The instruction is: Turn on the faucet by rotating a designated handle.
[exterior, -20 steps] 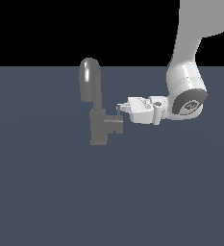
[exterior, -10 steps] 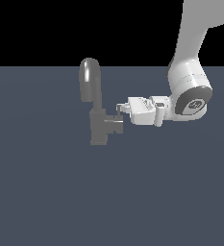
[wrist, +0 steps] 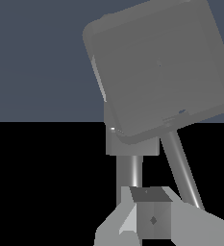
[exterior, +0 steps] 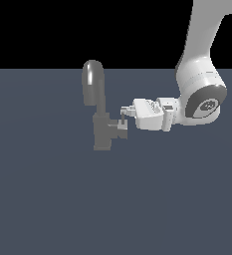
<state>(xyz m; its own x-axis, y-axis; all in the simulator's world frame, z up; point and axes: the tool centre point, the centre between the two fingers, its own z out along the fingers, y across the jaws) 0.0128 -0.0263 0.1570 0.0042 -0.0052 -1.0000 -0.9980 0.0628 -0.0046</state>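
Note:
The grey faucet (exterior: 101, 135) stands upright, with its thick arched spout (exterior: 92, 82) rising above the boxy body. The short handle (exterior: 119, 131) juts from the body toward the exterior view's right, with a thin pin (exterior: 122, 119) at its end. My gripper (exterior: 124, 113) reaches in horizontally from the right, its tips right at the pin's top. The fingers look slightly apart. In the wrist view a large grey block of the faucet (wrist: 159, 67) fills the frame close up. My gripper (wrist: 149, 221) shows as two separate fingers at the frame edge.
The faucet stands on a flat dark blue-grey floor (exterior: 62, 199). My white arm (exterior: 202, 94) comes down from the upper right of the exterior view.
The arm's wrist and upper link have shifted slightly toward the exterior view's right. The gripper tips have stayed at the handle's pin. The faucet looks unchanged.

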